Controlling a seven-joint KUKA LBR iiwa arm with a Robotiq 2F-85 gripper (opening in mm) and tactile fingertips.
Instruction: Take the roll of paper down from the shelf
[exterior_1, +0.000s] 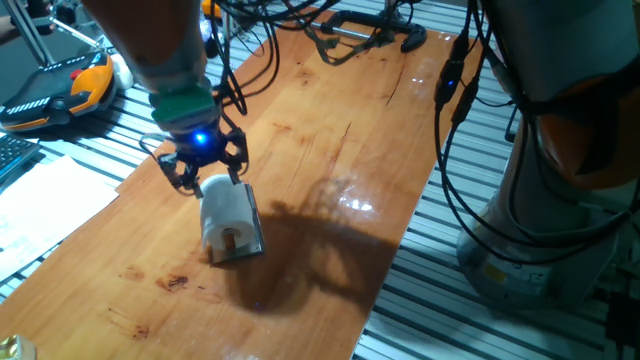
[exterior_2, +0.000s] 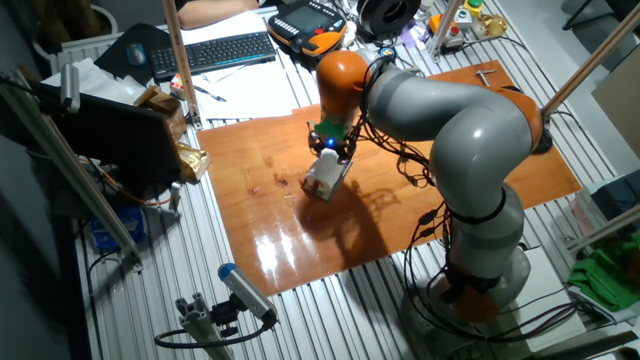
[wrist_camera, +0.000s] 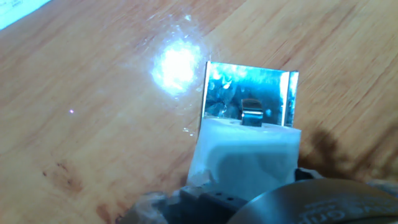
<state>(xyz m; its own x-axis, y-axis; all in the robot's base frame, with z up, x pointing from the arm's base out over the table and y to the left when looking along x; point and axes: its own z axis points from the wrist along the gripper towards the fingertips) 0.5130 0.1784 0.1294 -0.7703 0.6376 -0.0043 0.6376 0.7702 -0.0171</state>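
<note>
The roll of paper (exterior_1: 226, 213) is white with a brown core and sits on the shelf (exterior_1: 248, 243), a small grey metal bracket standing on the wooden board. My gripper (exterior_1: 213, 183) comes down on the roll's upper end, with its fingers open and not yet gripping it. In the hand view the roll (wrist_camera: 245, 152) fills the space just in front of the hand. Beyond it are the shiny shelf plate (wrist_camera: 224, 93) and its short peg (wrist_camera: 250, 114). In the other fixed view the gripper (exterior_2: 328, 158) is over the roll (exterior_2: 325, 176).
The long wooden board (exterior_1: 330, 160) carries the shelf. White paper sheets (exterior_1: 45, 205) lie to its left. An orange teach pendant (exterior_1: 60, 85) and black cables (exterior_1: 350, 30) are at the back. The robot base (exterior_1: 560, 190) stands to the right.
</note>
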